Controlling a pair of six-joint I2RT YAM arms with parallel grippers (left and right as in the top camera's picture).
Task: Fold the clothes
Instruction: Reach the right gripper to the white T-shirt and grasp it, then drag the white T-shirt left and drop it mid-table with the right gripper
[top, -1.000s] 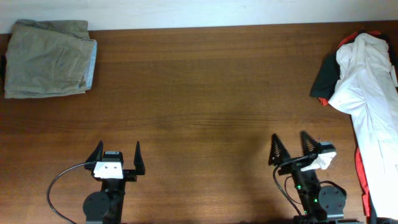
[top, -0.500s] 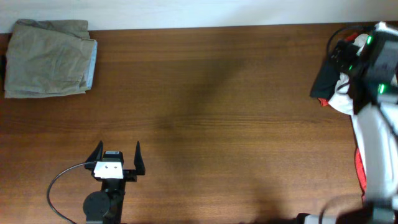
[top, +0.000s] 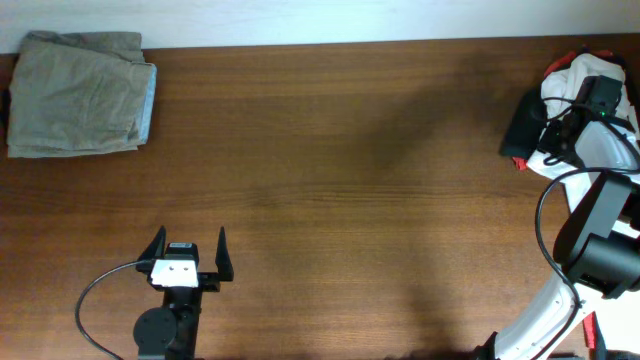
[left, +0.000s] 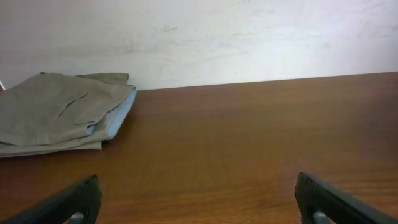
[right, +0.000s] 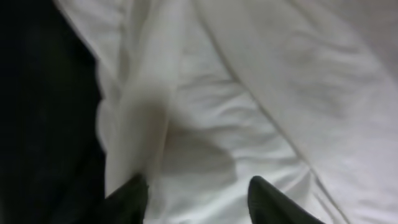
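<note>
The white T-shirt (top: 556, 165) lies crumpled at the table's right edge, partly over a black shirt with red trim (top: 518, 128). My right gripper (top: 556, 128) reaches over this pile. In the right wrist view its fingers (right: 200, 202) are open, close over the wrinkled white fabric (right: 249, 106), with cloth showing between the tips and the black shirt (right: 43, 124) to the left. No green label shows. My left gripper (top: 187, 250) is open and empty near the front edge, and its fingertips (left: 202, 205) frame bare table.
A folded olive-khaki garment (top: 75, 95) lies at the back left corner, and it also shows in the left wrist view (left: 56, 115). A white wall (left: 217, 37) runs behind the wooden table (top: 320, 180). My right arm (top: 600, 250) rises along the right edge.
My right arm has left its spot at the front edge and swung out to the shirt pile at the far right, ending low over the white fabric. The left arm has not moved.
</note>
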